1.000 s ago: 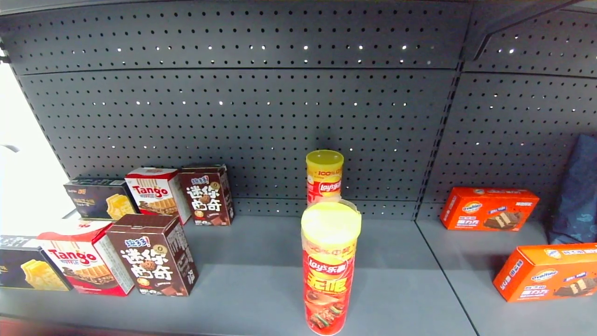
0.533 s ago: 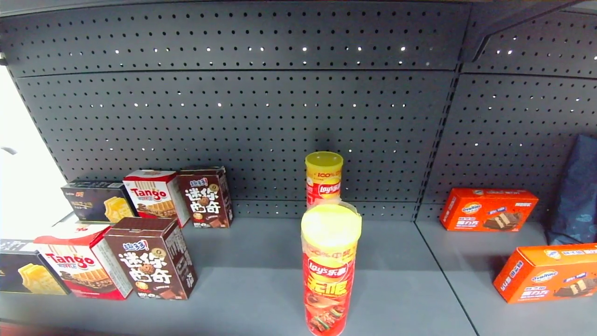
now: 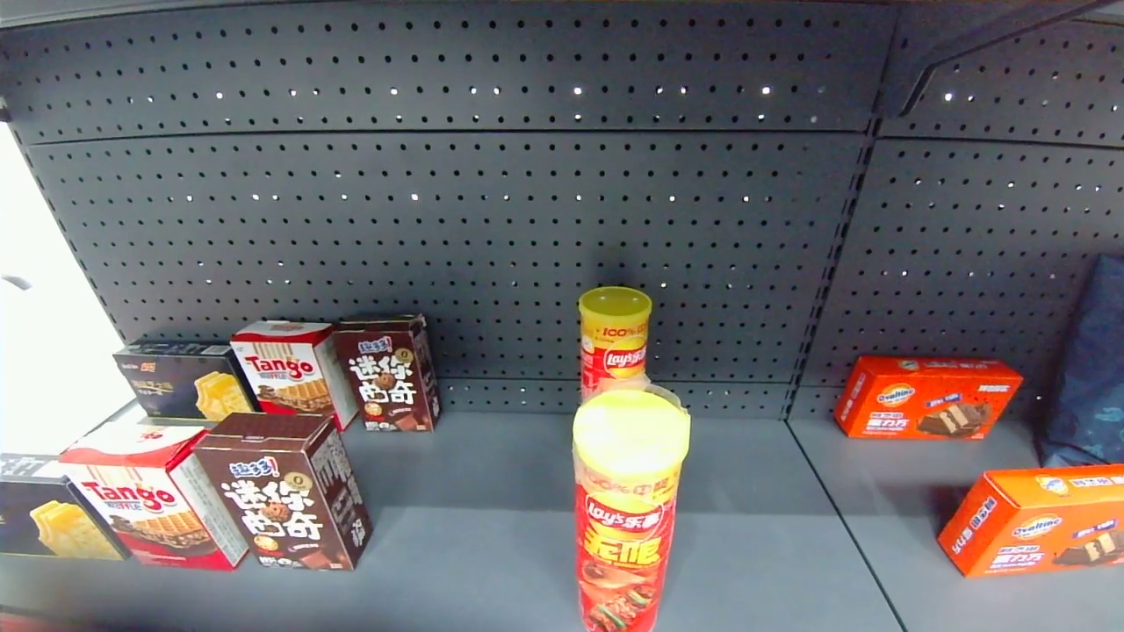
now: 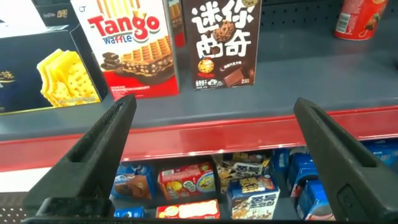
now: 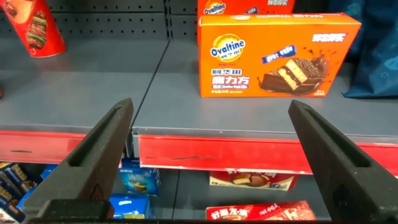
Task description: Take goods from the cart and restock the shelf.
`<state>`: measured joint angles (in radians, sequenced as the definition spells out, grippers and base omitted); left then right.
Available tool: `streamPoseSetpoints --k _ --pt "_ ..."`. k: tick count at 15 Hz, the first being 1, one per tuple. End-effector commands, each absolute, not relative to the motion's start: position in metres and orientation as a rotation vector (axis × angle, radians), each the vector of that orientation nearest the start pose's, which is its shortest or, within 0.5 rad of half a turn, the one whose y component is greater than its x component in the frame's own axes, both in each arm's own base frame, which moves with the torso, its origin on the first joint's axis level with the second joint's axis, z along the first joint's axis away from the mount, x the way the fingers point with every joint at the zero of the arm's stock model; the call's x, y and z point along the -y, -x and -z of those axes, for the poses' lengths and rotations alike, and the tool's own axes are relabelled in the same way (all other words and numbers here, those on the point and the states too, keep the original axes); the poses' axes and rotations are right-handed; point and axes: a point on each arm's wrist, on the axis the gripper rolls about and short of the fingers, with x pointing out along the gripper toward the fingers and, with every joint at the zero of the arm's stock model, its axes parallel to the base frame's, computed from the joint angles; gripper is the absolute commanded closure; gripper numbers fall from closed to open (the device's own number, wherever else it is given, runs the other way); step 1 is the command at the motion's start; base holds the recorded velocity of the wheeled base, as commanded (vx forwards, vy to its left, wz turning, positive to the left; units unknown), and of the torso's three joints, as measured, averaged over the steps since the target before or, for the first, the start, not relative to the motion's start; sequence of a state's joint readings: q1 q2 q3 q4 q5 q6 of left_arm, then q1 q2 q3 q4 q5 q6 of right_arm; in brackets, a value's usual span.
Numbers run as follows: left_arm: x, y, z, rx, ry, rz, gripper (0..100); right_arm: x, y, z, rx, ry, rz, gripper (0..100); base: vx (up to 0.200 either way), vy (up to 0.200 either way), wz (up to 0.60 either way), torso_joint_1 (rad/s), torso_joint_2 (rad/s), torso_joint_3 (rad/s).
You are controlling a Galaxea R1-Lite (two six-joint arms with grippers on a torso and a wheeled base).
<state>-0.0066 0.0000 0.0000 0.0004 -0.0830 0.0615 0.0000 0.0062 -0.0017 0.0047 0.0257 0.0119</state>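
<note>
- The left gripper (image 4: 214, 102) and right gripper (image 5: 211, 104) are held wide open, empty.
- The shelf (image 5: 87, 81) just ahead should be backed away from squarely before anything more is fetched.

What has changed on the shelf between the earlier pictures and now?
No goods moved. The whole head view shifted slightly, so the camera moved, not the things. The front chips can, the chips can behind it, the boxes on the left and the orange boxes keep their places on the shelf. Nothing was taken hold of or let go.
</note>
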Motion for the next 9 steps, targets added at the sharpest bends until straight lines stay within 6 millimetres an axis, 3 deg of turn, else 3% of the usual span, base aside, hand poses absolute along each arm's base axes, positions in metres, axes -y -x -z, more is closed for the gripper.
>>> streamPoseSetpoints --k 1,9 --pt "0.0017 0.0229 -0.0755 0.003 -0.061 0.089 0 -0.0006 0.0223 -0.0756 -0.011 -0.012 -0.026 0 0.0 0.0 0.0 0.0 0.0 0.0" --pt "0.0017 0.0229 -0.0755 0.003 -0.061 0.089 0 -0.0006 0.0223 -0.0756 -0.011 -0.012 -0.026 0 0.0 0.0 0.0 0.0 0.0 0.0"
